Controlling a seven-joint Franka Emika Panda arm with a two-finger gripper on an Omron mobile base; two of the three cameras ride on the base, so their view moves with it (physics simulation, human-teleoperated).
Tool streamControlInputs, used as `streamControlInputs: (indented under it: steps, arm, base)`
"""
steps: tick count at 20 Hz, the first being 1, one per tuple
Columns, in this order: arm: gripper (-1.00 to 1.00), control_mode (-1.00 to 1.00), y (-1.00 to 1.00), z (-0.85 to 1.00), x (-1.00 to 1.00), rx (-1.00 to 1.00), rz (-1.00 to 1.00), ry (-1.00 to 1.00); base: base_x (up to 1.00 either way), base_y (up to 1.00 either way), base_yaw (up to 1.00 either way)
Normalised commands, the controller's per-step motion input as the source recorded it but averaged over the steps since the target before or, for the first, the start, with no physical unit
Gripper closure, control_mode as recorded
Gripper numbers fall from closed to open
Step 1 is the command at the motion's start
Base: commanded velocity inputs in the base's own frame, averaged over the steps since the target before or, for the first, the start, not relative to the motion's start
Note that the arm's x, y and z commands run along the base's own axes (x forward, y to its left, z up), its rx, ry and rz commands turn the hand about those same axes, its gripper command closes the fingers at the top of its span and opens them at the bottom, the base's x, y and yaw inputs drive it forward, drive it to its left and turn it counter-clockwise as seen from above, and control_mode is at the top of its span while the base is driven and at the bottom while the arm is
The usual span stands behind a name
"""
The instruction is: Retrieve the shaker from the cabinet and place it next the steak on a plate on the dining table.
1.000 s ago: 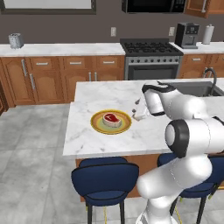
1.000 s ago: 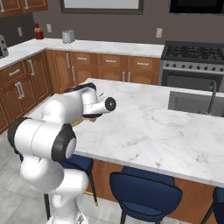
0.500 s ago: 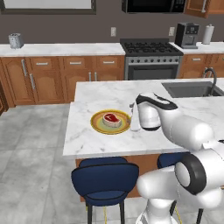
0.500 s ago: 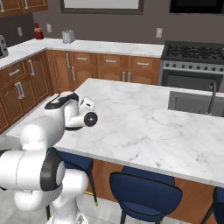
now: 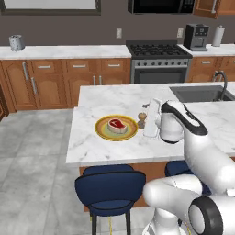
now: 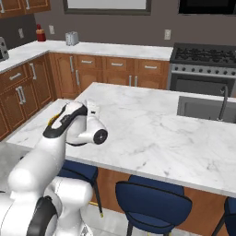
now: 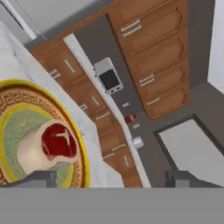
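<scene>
The marble dining table [image 5: 105, 142] carries the plate [image 5: 102, 132] and, just beside it, the upright shaker [image 5: 142, 120].

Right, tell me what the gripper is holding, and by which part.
Nothing. The gripper is open; the small brown wooden shaker stands free on the marble beside the gold-rimmed plate.

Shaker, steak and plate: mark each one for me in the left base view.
shaker [image 5: 142, 120], left base view, on its brown bulbous body.
steak [image 5: 116, 125], left base view, on the red middle of the meat.
plate [image 5: 102, 130], left base view, on the yellow-gold rim, left of the steak.
</scene>
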Motion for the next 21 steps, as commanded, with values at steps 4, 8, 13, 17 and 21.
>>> streamControlInputs:
  steps: [4, 8, 13, 17, 21]
  arm:
    - [-1.0, -1.0, -0.29, 0.88, -0.9, -0.05, 0.31, -0.12]
    - [-1.0, -1.0, -0.23, 0.95, -0.99, -0.1, 0.29, 0.0]
    - [-1.0, -1.0, -0.22, 0.97, -1.0, -0.14, 0.27, 0.09]
    - [-1.0, -1.0, -0.19, 0.7, -1.0, -0.08, 0.26, 0.16]
    - [-1.0, -1.0, -0.31, 0.17, -1.0, -0.01, 0.25, 0.1]
  base:
    - [0.0, 0.0, 0.0]
    - [0.0, 0.0, 0.0]
    - [0.0, 0.0, 0.0]
    - [0.0, 0.0, 0.0]
    - [0.0, 0.0, 0.0]
